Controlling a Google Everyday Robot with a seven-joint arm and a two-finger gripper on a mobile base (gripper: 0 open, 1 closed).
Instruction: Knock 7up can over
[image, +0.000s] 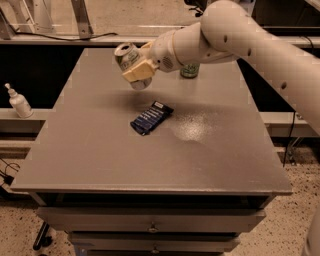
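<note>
Over table (95, 155), gripper (136, 71) around 7up can (127, 54)

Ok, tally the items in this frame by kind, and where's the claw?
Drink cans: 2. The 7up can sits tilted in the claw above the table's far left; the green can stands behind the arm.
Blue packets: 1, mid-table.
White bottles: 1, on the left ledge.
Total: 4.

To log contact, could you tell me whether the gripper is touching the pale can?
Touching. The camera view shows the gripper closed around the tilted pale can, over the far part of the table.
</note>
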